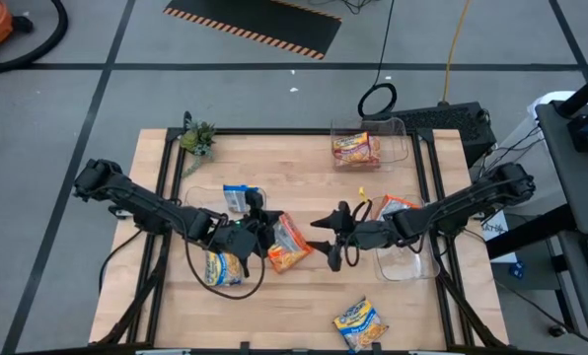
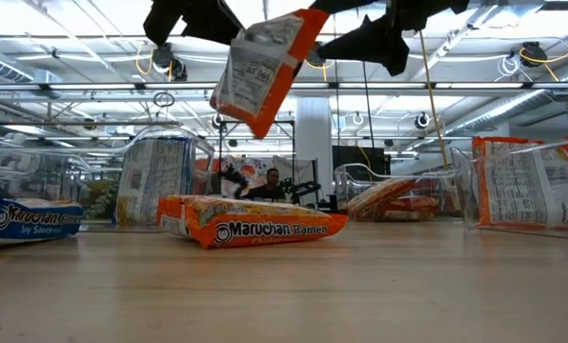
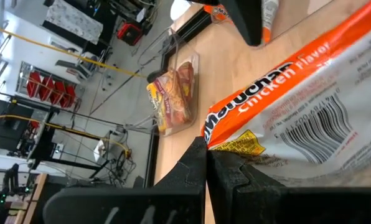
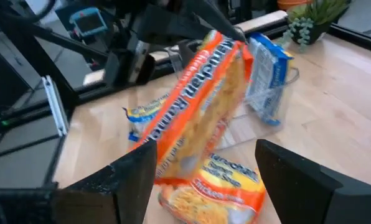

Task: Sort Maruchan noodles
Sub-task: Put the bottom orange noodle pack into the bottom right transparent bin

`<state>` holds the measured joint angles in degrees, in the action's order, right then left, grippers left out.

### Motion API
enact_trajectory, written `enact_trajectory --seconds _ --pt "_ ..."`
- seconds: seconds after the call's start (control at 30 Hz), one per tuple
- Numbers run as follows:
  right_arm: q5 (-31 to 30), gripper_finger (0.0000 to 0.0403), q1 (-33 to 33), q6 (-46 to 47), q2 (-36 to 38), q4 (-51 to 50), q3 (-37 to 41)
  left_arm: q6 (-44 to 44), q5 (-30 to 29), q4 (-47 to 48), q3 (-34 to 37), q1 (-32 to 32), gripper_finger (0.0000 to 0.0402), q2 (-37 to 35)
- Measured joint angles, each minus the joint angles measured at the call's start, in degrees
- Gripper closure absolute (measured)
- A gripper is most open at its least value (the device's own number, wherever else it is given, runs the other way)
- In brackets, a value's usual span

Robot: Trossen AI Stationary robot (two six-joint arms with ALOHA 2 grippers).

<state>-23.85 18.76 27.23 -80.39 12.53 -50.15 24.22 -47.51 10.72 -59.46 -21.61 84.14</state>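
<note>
Left fingers (image 3: 205, 180) sit closest to the lens in the left wrist view, clenched on one edge of an orange-and-white crinkly plastic Maruchan chicken packet (image 3: 297, 118), barcode side facing the camera. Low view: that packet (image 2: 265, 69) hangs clear of the wooden surface (image 2: 360, 286), tilted, long axis steep, pinched edge at its upper left, free end drooping to lower left. A second orange Maruchan packet (image 2: 255, 229) lies flat on the surface directly under it.

High view: left gripper (image 1: 257, 229) sits centre-left, held packet (image 1: 287, 244) just right of it. Right gripper (image 1: 333, 237) is right of centre, pointing left at the packet, near but apart. Right wrist view: right fingers (image 4: 132, 177) spread wide, nothing between them, packet (image 4: 201, 99) dead ahead with its long axis running diagonally across the gap.

Key relation: the packet's free end points toward the right gripper, so a handover looks likely; the right arm would need to close the remaining gap along its own approach line.

Other packets: one in the clear plastic bin (image 1: 398, 133) at upper right of the high view, a yellow one (image 1: 360, 323) at bottom centre, a blue one (image 1: 237, 197) and a yellow one (image 1: 223, 268) on the left
</note>
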Motion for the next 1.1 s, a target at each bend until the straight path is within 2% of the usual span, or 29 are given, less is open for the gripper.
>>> enact_trajectory --seconds 0.1,0.27,0.33,0.47,0.67,0.83,1.1 --pt "0.06 0.0136 0.00 0.27 -1.08 2.90 0.00 -0.40 0.01 -0.15 0.00 0.00 0.0399 0.00" --pt "-0.08 0.0135 0.00 -0.67 -6.25 13.78 -0.18 -0.64 0.01 0.02 0.00 0.10 0.0399 0.00" --pt "-0.14 0.0135 0.00 -1.79 -7.89 14.67 -1.52 -0.61 -0.01 0.17 0.00 0.29 0.0399 0.00" --pt "-0.48 0.0135 0.02 -2.65 -9.50 12.32 -5.48 -0.61 -0.10 0.24 0.00 0.80 0.0399 -0.09" --pt "-9.27 0.0135 -0.35 -2.95 -13.39 4.20 -8.61 -0.74 0.28 -0.04 0.00 1.16 0.0399 -0.09" --pt "-9.54 0.0135 -2.11 -2.63 -16.90 5.02 -8.61 -0.83 0.41 0.31 0.00 1.16 0.0399 -0.09" --pt "-12.82 0.0149 -3.02 -6.45 -16.63 3.33 -8.61 -1.94 0.94 0.31 0.00 0.58 0.0399 -0.09"
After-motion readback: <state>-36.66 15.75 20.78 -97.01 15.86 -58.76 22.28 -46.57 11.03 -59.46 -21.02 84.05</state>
